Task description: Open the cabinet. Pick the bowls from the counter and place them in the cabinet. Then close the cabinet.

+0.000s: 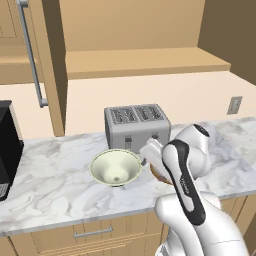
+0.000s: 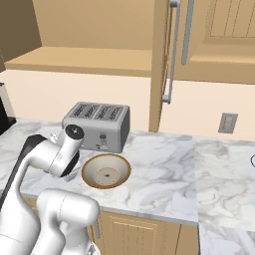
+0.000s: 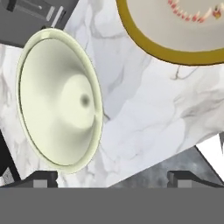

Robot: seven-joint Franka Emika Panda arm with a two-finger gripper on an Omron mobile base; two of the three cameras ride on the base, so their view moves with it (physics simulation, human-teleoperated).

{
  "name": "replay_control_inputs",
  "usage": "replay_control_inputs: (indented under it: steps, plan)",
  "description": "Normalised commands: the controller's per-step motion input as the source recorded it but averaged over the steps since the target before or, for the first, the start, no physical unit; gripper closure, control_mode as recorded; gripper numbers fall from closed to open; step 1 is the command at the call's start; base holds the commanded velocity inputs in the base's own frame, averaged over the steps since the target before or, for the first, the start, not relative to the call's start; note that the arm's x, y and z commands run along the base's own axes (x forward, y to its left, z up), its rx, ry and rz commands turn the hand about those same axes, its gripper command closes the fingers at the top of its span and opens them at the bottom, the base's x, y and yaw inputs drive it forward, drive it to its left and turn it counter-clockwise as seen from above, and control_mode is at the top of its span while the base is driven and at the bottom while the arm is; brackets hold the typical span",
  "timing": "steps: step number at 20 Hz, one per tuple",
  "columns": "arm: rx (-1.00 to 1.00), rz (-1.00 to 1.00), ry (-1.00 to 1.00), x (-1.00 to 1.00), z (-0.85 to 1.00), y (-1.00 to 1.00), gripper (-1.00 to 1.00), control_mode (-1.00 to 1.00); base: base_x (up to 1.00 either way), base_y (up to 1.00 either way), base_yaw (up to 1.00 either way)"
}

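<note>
The tool (image 3: 111,177) is spread fully wide, holding and touching nothing, hovering above the marbled bench (image 3: 144,113). At the hand view's left stands the deep cream bowl (image 3: 59,98), pale green-white inside. At the upper right sits the shallower brown-rimmed bowl (image 3: 175,26), red marks painted inside. The two bowls lie near each other, apart.

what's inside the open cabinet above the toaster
The cabinet shows a bare wooden shelf, no bowls. Its upper part is out of frame; both bowls sit on the counter.
</note>
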Motion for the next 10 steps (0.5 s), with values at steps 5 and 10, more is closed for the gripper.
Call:
replay_control_inputs:
  steps: [5,10]
  plan:
    - [0.0,0.0,0.0,0.32,-0.32,0.0,-1.0,-1.0,0.0,0.0,0.0]
    - [0.0,0.0,0.0,0.24,-0.34,0.0,-1.0,-1.0,0.0,0.0,0.0]
